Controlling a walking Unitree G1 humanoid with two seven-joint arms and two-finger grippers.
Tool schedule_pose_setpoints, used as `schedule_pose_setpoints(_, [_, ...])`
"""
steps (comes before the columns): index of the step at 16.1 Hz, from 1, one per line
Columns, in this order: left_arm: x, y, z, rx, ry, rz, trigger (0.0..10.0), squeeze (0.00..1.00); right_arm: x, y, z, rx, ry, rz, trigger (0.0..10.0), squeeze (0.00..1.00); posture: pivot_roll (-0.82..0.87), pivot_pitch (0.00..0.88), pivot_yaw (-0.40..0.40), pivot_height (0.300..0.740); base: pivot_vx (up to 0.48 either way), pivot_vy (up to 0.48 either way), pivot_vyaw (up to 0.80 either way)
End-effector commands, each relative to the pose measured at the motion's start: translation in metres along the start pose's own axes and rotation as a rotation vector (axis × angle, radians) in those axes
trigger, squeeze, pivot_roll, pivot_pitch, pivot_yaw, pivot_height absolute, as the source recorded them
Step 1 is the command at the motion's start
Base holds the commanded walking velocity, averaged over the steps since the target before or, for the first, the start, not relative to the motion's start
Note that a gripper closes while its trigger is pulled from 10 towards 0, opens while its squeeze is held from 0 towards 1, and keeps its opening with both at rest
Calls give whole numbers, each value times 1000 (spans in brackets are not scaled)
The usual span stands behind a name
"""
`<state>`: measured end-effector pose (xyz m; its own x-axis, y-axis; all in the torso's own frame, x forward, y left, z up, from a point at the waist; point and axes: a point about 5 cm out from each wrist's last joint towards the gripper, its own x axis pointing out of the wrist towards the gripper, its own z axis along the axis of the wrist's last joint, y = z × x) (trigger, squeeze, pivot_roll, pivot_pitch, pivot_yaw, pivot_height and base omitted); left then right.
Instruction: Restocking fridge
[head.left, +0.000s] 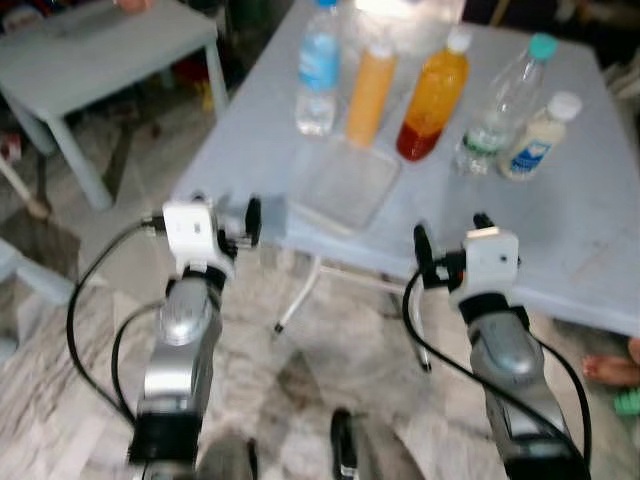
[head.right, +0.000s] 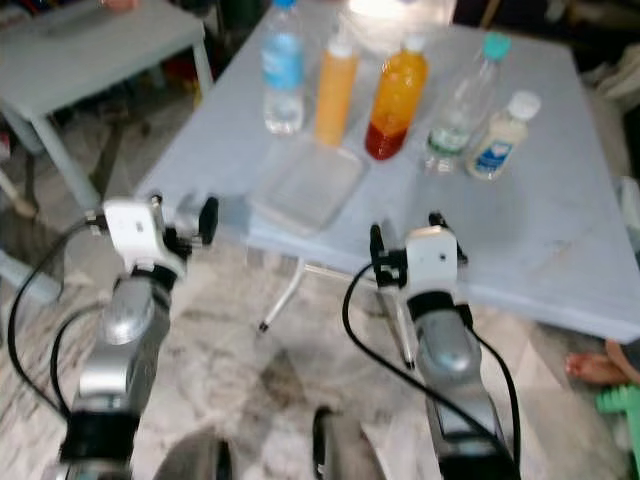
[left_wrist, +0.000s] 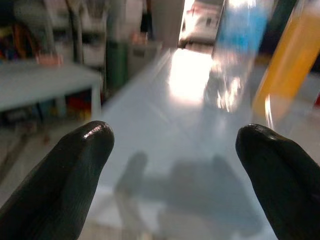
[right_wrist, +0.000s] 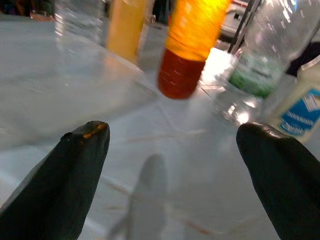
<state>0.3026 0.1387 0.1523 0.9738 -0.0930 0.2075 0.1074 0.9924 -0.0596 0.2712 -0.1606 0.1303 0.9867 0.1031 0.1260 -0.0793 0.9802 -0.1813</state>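
Pale-blue table (head.left: 590, 230) over marbled floor (head.left: 330, 350)

Motion blur smears the blue-labelled water bottle (left_wrist: 239, 45); its cap is cut off.

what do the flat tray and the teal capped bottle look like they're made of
The flat tray looks like frosted, translucent plastic: the table's pale blue shows dimly through its matte surface. The teal capped bottle looks like thin clear plastic: you can see through its glossy, glinting wall. Blur leaves both somewhat open.
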Motion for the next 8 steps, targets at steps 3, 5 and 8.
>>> schedule_pose_setpoints(3, [-6, 6, 0, 9, 2, 8, 10000, 0, -2, 6, 5, 14, -24, -2, 10000, 0, -16, 168, -61, 740, 0, 143, 0])
schedule_pose_setpoints(5, [-9, 8, -5, 12, 20, 15, 10000, 0, -4, 0, 6, 15, -27, -52, 10000, 0, -15, 165, -62, 740, 0, 0, 0])
schedule_pose_setpoints(8, [-15, 9, -13, 30, 59, 6, 10000, 0, 3, -23, 6, 93, -1, -179, 10000, 0, -15, 167, -58, 740, 0, 0, 0])
